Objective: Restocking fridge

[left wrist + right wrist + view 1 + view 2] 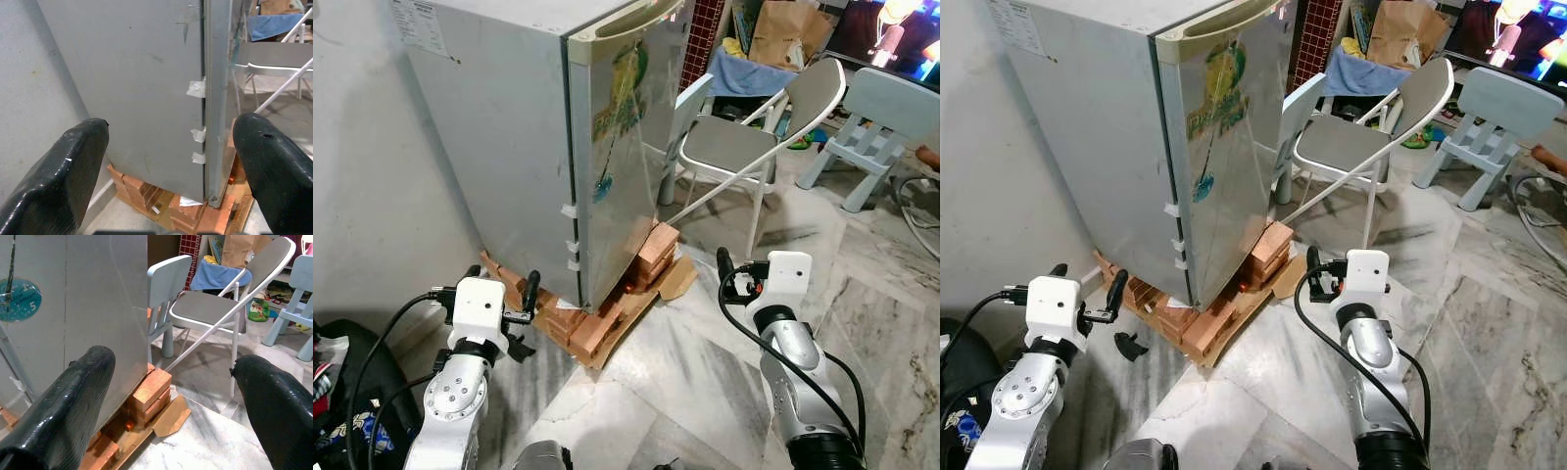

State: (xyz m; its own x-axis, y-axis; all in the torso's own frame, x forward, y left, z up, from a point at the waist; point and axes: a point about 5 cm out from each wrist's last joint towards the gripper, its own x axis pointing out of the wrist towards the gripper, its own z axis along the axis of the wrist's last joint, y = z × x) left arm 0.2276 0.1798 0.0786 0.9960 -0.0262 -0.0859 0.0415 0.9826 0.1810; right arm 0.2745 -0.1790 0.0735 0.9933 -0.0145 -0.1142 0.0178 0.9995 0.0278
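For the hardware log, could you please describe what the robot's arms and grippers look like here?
Both arms are silver metal with rounded joint housings and loose black cables looping alongside. Each wrist carries a white boxy housing. The left gripper and right gripper each have two long, rounded, glossy black fingers. A small red-orange mark shows beside the right wrist housing.

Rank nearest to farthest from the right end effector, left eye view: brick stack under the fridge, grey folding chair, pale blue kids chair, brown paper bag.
From the right end effector:
1. Brick stack, just to its left under the fridge's front corner.
2. Grey folding chair, ahead, beside the fridge.
3. Pale blue kids chair, farther, to the right.
4. Brown paper bag, at the back.
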